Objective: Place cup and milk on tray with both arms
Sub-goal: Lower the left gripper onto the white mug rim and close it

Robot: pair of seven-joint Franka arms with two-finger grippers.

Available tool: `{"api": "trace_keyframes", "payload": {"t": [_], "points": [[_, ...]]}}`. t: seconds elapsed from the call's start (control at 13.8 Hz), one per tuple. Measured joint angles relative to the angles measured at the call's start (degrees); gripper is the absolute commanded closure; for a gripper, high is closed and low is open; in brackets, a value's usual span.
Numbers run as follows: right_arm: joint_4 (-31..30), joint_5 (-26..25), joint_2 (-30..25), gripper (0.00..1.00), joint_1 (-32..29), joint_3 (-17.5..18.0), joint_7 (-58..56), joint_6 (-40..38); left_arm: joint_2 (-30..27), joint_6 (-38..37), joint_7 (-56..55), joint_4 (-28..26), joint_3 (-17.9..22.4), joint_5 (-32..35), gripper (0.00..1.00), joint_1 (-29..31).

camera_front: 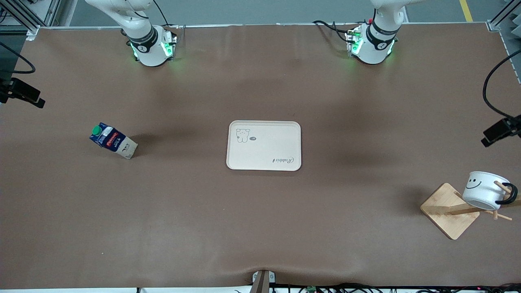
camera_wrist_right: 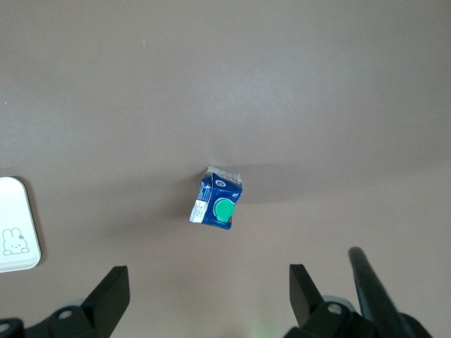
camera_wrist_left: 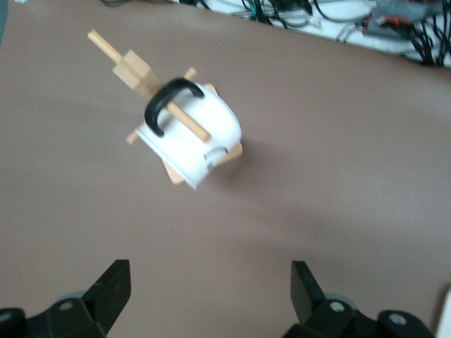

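From the front, the cream tray (camera_front: 263, 145) sits mid-table with bare cloth all round, while the spread left gripper (camera_wrist_left: 211, 299) hangs near the white cup (camera_wrist_left: 194, 137) on its wooden rack (camera_wrist_left: 134, 70), and the spread right gripper (camera_wrist_right: 209, 299) hangs over the blue, green-capped milk (camera_wrist_right: 217, 206).

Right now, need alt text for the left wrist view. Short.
A white cup hangs by its black handle on a peg of a wooden rack, above the brown table. The left gripper is open over the bare table, holding nothing.
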Motion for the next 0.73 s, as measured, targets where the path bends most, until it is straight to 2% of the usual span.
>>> {"api": "trace_keyframes", "payload": {"t": [0.22, 0.51, 0.73], "points": [[0.24, 0.00, 0.38, 0.00, -0.07, -0.15, 0.08, 0.00, 0.07, 15.15, -0.22, -9.76, 0.02, -0.84, 0.00, 3.14], [0.89, 0.00, 1.10, 0.00, -0.16, -0.27, 0.46, 0.03, -0.10, 20.32, -2.43, -15.11, 0.02, -2.69, 0.00, 4.29], [0.96, 0.00, 1.29, 0.00, -0.21, -0.29, 0.63, 0.03, -0.32, 28.72, -2.60, -19.85, 0.03, -2.72, 0.00, 5.17]]}}
